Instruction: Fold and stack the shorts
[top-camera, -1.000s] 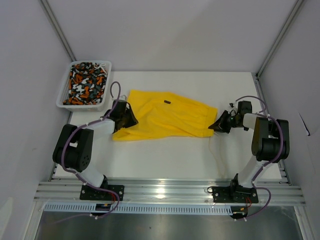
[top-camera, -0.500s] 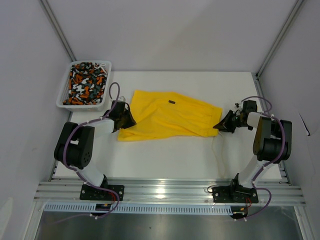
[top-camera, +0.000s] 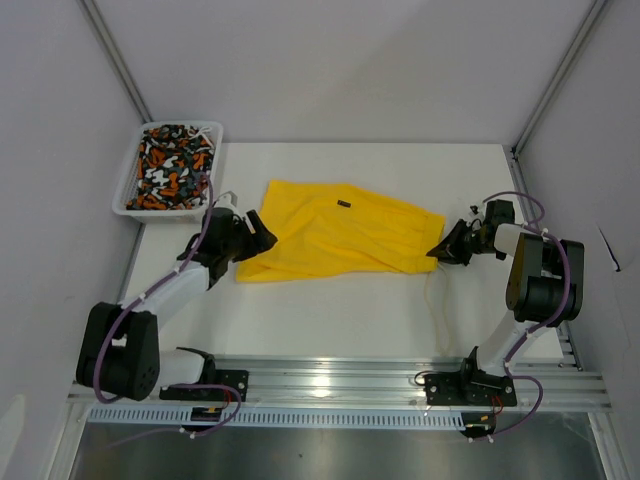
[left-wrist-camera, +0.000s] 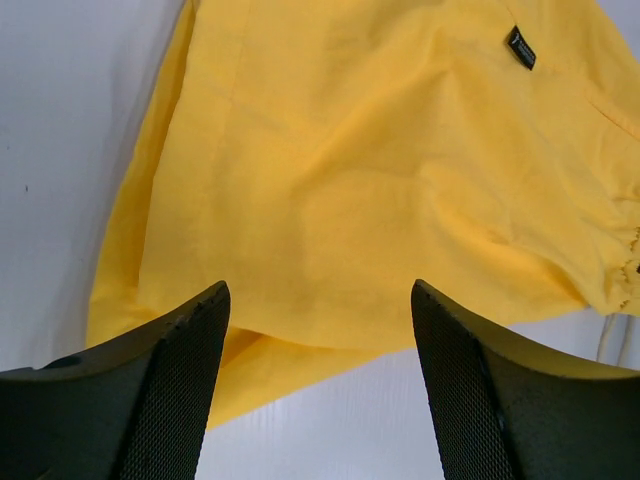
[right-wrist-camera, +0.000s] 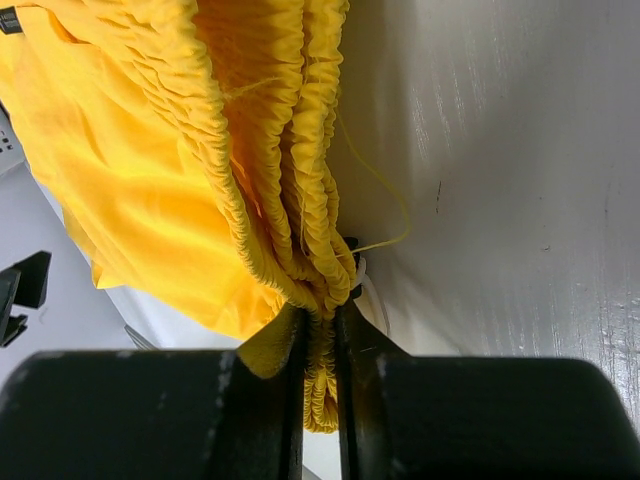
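The step in hand looks like straightening the first garment after its first fold. The bright yellow fabric shorts (top-camera: 335, 235) lie folded in half, one leg over the other, on the white counter (top-camera: 330, 310) between the two arms. Their long axis runs across the counter from the left arm's side to the right arm's side, dipping slightly toward the near edge at the left. The gathered elastic waistband (right-wrist-camera: 300, 150) points at the right arm and the leg hems point at the left arm. A small black label (top-camera: 343, 204) faces up near the far edge. The right hand (right-wrist-camera: 320, 330) is pressed together on the bunched waistband, pinching it at the garment's right tip. The left hand (left-wrist-camera: 318, 288) is spread wide and holds nothing, hovering low over the hem end, with yellow cloth showing between its fingers. The next move probably calls for the left hand to take a hem corner, so that the two layers can be straightened with the edges matched. The orange, white, black and grey-teal patterned shorts (top-camera: 172, 165) sit crumpled in the white plastic mesh basket (top-camera: 165, 213) at the far left corner, not yet folded.
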